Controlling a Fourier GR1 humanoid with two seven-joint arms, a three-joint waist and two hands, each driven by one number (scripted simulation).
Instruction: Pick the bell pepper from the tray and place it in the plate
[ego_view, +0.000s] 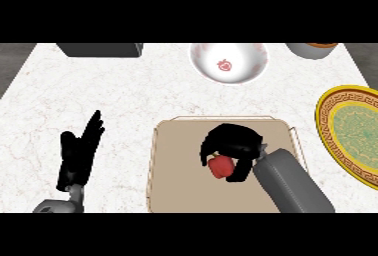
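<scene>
Bell pepper (219, 167), red, sits on the beige tray (177, 170) at the middle of the marble counter (125, 95), with the right hand (232, 142) curled over and around it. Starting from the left, the left hand (80, 152) rests on the counter well apart from the tray, its fingers straight and holding nothing. Beyond the tray stands a white bowl (229, 62) with a red mark inside. At the far right lies the plate (354, 132), yellow-rimmed with a green centre, well apart from the pepper.
</scene>
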